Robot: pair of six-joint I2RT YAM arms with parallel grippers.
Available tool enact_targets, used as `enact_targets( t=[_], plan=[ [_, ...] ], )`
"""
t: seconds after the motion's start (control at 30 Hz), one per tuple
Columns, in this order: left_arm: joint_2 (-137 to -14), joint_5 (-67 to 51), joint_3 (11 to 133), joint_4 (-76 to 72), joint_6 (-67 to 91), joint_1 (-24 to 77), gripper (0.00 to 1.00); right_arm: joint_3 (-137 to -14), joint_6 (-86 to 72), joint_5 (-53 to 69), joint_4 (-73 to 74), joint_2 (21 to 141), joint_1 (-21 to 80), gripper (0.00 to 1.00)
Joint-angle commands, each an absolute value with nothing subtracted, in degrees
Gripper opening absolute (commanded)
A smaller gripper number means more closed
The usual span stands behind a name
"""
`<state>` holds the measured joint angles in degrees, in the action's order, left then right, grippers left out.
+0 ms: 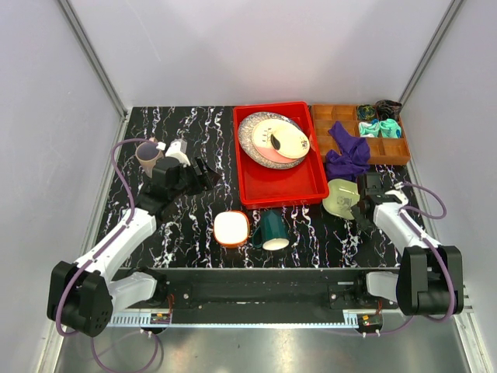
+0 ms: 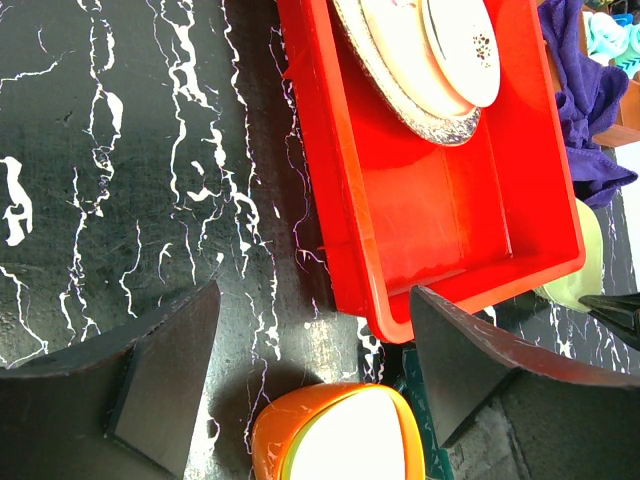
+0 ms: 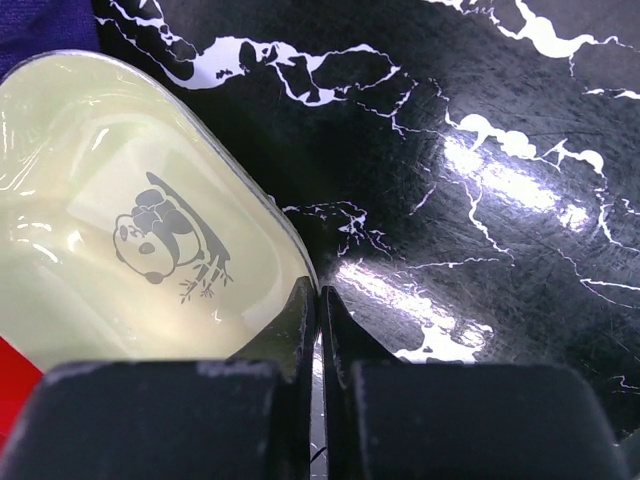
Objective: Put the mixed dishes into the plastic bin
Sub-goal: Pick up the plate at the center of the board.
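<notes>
Status: three of seven in. Grey plate, pink plate and yellow plate sit stacked at the far end of the bin; the near half of the bin floor is bare. Four are out on the table: green bowl just off the bin's near-right corner, orange bowl and mug side by side just near of the bin's near wall, cup far left, well apart from the bin. I'd call it a bit under half done.

Right claw is down at the green bowl's right rim. Jaws are fully together, only a hairline slit between them. In the right wrist view the rim runs in between the two fingertips, so I read this as closed on the rim, not beside it. Can't see what's hidden under the fingers. I'd lift the bowl next.

Left claw is wide, holding nothing, hovering over the table by the bin's near-left corner. Orange bowl lies just near of it, roughly centred between the fingers in the left wrist view.
</notes>
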<state>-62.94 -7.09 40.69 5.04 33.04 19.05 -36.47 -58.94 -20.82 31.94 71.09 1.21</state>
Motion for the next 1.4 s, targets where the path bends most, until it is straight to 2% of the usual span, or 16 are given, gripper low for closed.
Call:
enact_targets(
  t=[0.0, 0.47, 0.63, 1.03, 1.17, 1.37],
  plan=[
    [-61.6, -7.7, 40.4, 3.6, 32.9, 18.7, 0.8, -35.5, -58.9, -21.5, 31.7, 68.6, 0.7, 0.0],
    [-62.2, -8.3, 40.3, 2.7, 33.5, 18.7, 0.8, -41.7, -59.2, -32.5, 44.6, 50.9, 0.5, 0.0],
    [-62.2, -8.8, 40.2, 2.5, 33.8, 18.7, 0.8, -45.3, -57.6, -33.8, 46.1, 48.6, 0.5, 0.0],
    [-61.8, -7.7, 41.8, 5.2, 32.8, 18.7, 0.8, -55.4, -44.8, -19.1, 29.9, 64.2, 0.4, 0.0],
    [-61.1, -7.0, 42.5, 6.4, 32.4, 18.7, 0.8, -59.3, -42.0, -13.7, 23.5, 72.1, 0.5, 0.0],
    [-60.3, -6.2, 42.5, 7.6, 32.3, 18.7, 0.8, -69.7, -37.4, 0.9, 20.9, 87.0, 0.6, 0.0]
  ],
)
